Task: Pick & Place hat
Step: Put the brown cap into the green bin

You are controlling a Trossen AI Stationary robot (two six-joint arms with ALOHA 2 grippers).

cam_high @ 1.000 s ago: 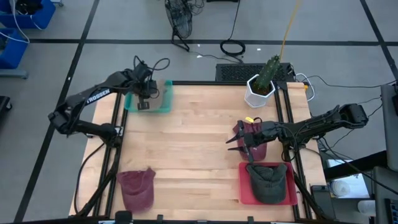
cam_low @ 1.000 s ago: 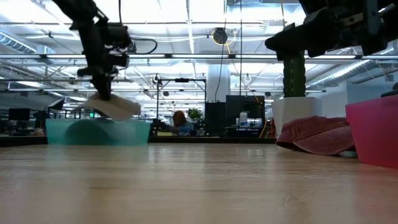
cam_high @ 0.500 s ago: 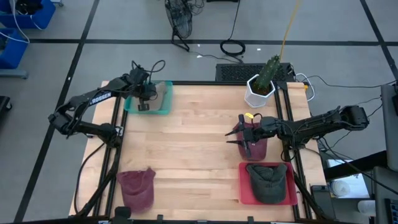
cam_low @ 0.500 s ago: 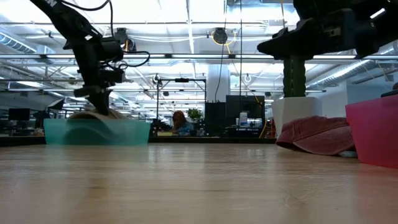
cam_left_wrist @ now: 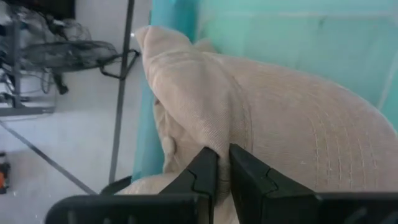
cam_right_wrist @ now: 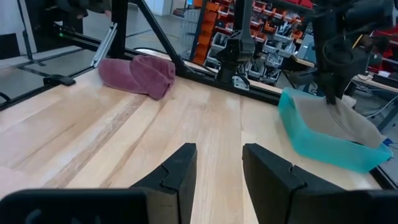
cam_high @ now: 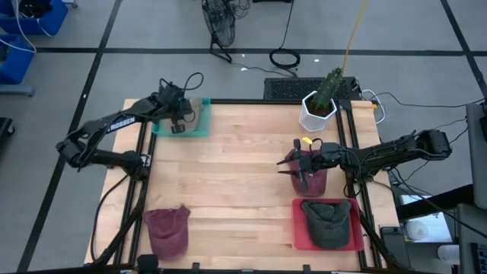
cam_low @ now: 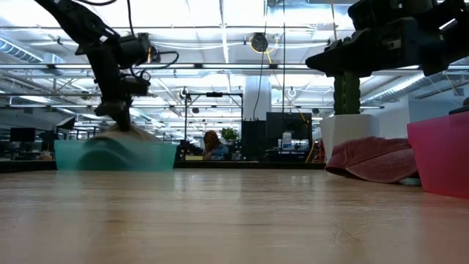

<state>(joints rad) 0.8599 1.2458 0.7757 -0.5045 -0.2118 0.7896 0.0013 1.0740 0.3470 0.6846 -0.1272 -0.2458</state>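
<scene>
A beige hat (cam_left_wrist: pixel 292 143) lies in the teal tray (cam_high: pixel 199 129) at the table's far left corner, and in the low view the beige hat (cam_low: pixel 117 136) shows just above the tray's rim. My left gripper (cam_high: pixel 176 124) is over the tray, shut on the hat. My right gripper (cam_high: pixel 298 171) hovers open above a maroon hat (cam_high: pixel 313 176) lying on the table's right side. In the right wrist view its fingers (cam_right_wrist: pixel 180 171) stand apart over bare wood. My left gripper pinches a raised fold of the beige hat's cloth (cam_left_wrist: pixel 214 140) between its two fingers, coming from above and pointing down. The hat rests in the teal tray (cam_left_wrist: pixel 286 37), its crown spread out beyond the fingers.
A red tray (cam_high: pixel 300 236) at the near right holds a dark green hat (cam_high: pixel 329 222). A second maroon hat (cam_high: pixel 167 230) lies at the near left corner. A white pot with a cactus (cam_high: pixel 319 106) stands at the far right. Bare wood lies between them.
My left gripper has gone down over the teal tray, still shut on the beige hat. The hat hung tilted above the tray's rim a second ago and now lies inside the tray.
</scene>
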